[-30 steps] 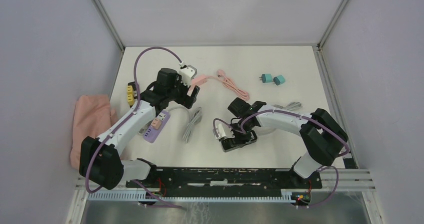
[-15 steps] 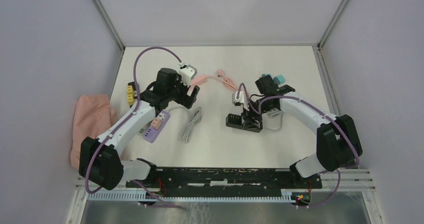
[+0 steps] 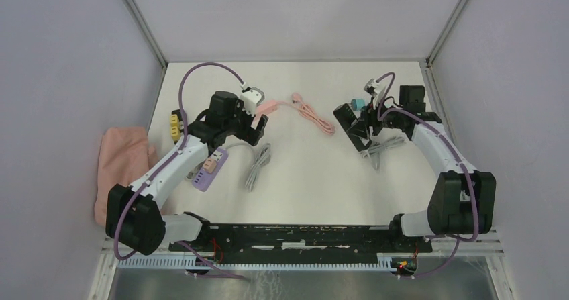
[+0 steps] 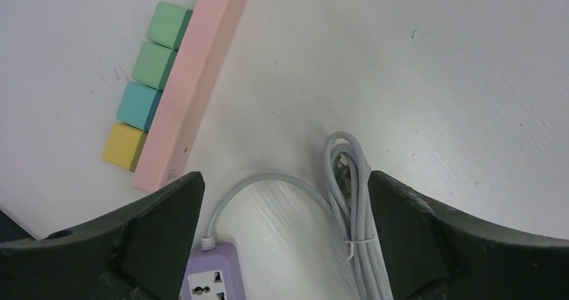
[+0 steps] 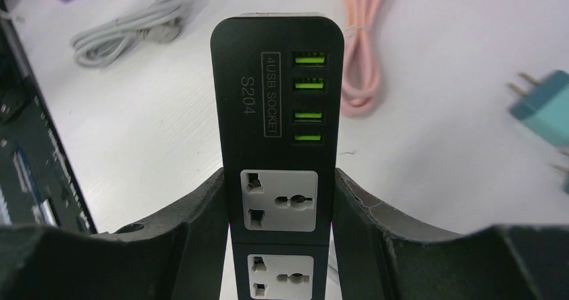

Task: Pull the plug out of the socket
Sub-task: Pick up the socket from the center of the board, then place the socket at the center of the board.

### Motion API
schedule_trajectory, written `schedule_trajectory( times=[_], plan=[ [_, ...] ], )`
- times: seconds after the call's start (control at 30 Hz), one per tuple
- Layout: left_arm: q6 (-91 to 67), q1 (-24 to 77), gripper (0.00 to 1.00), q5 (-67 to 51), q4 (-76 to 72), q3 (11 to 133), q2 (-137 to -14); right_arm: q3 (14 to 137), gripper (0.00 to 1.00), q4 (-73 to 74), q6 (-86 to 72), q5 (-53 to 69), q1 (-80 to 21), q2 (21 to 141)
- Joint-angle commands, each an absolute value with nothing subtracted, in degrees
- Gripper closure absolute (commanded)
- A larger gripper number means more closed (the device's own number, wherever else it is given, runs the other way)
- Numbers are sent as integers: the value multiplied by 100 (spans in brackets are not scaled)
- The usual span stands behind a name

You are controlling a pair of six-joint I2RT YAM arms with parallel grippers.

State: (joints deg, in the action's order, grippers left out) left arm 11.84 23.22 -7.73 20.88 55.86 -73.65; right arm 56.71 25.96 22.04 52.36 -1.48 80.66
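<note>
My right gripper is shut on a black socket strip, gripping its sides; the outlets and green USB ports that show hold no plug. From above, this strip hangs tilted at the far right in the right gripper. A teal plug lies loose on the table. My left gripper is open above the table, with nothing between its fingers. Ahead of it lies a pink socket strip with several coloured plugs along its side.
A purple socket strip carrying a pink plug lies under the left arm, its bundled grey cable beside the left gripper's right finger. A pink cable, another grey cable, a yellow strip and a pink cloth are around.
The right arm has carried the black socket strip from the near middle of the table up to the far right. The left arm has not moved.
</note>
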Motion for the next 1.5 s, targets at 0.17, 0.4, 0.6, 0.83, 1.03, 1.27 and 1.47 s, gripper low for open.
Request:
schedule_trajectory(
  times=[0.17,0.4,0.6,0.83,1.03,1.27,1.47],
  plan=[
    [1080,2299,2,-1028,1855,5575,-6994,5769,100,784,198,4310,939,7942],
    [1065,2300,2,-1056,1837,5553,-6911,6229,100,569,-480,2942,1348,8481],
    [1071,2300,2,-1063,1837,5542,-6894,6632,98,435,-821,1869,1358,9099],
    [1064,2301,2,-1088,1826,5533,-6895,7732,94,809,-1194,587,1348,10276],
    [1079,2300,2,-1008,1820,5513,-6889,8988,89,1328,-919,189,1340,11509],
    [1073,2300,2,-984,1819,5512,-6926,9854,68,1824,-676,196,1337,12376],
    [1065,2296,2,-998,1819,5518,-6935,9858,29,1915,-501,246,1338,12307]
  ],
)
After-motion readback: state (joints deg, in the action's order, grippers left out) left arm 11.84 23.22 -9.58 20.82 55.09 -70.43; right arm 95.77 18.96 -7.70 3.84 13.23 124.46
